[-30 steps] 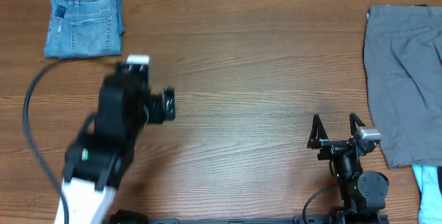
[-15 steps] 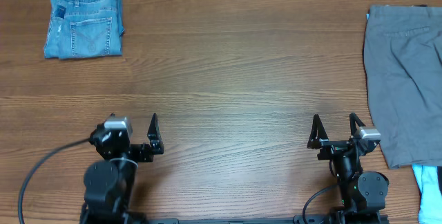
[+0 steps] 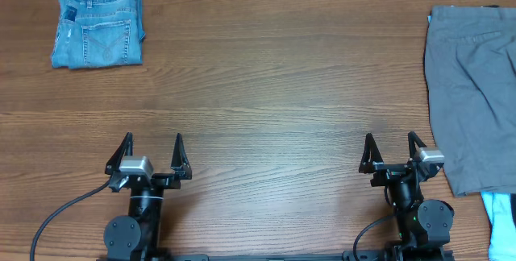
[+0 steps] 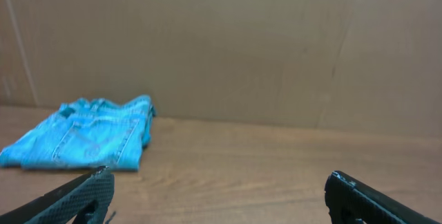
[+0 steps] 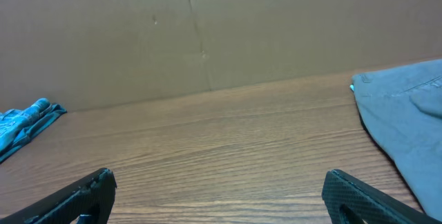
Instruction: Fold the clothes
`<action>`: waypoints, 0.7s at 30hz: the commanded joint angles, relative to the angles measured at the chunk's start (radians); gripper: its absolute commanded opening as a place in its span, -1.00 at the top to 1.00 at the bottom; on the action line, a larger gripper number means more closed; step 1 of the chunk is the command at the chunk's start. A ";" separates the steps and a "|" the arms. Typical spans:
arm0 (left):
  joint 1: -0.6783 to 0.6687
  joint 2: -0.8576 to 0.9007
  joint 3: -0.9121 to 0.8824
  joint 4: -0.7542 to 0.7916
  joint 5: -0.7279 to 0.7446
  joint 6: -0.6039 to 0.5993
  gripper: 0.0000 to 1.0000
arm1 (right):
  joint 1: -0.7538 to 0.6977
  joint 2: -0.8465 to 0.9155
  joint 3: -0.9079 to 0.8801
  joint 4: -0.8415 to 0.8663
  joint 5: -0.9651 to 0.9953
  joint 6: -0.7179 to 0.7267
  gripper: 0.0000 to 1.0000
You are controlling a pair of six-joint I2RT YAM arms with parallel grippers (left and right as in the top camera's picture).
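Observation:
The light blue jeans [image 3: 98,26] lie folded into a small square at the far left corner of the table, a back pocket facing up. They also show in the left wrist view [image 4: 83,134] and at the left edge of the right wrist view [image 5: 24,126]. My left gripper [image 3: 151,147] is open and empty at the near left edge, far from the jeans. My right gripper [image 3: 392,148] is open and empty at the near right edge.
A grey garment [image 3: 472,84] lies spread at the right side of the table, also in the right wrist view [image 5: 407,106]. A light blue cloth [image 3: 501,217] shows at the near right corner. A brown cardboard wall [image 4: 228,44] stands behind the table.
My left arm has drawn back a little to the near left edge and turned to face forward, gripper open. The jeans and the right arm have not moved.

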 commanded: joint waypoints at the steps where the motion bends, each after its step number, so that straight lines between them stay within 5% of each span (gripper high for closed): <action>1: 0.020 -0.021 -0.061 0.066 0.021 0.019 -1.00 | -0.005 -0.007 -0.010 0.008 0.013 -0.007 -1.00; 5: 0.057 -0.021 -0.065 0.028 0.101 0.053 -0.99 | -0.005 -0.007 -0.010 0.008 0.013 -0.007 -1.00; 11: 0.095 -0.021 -0.065 -0.086 0.268 0.270 -1.00 | -0.005 -0.007 -0.010 0.008 0.013 -0.007 -1.00; 21: 0.095 -0.019 -0.065 -0.109 0.262 0.268 -0.99 | -0.005 -0.007 -0.010 0.008 0.013 -0.007 -1.00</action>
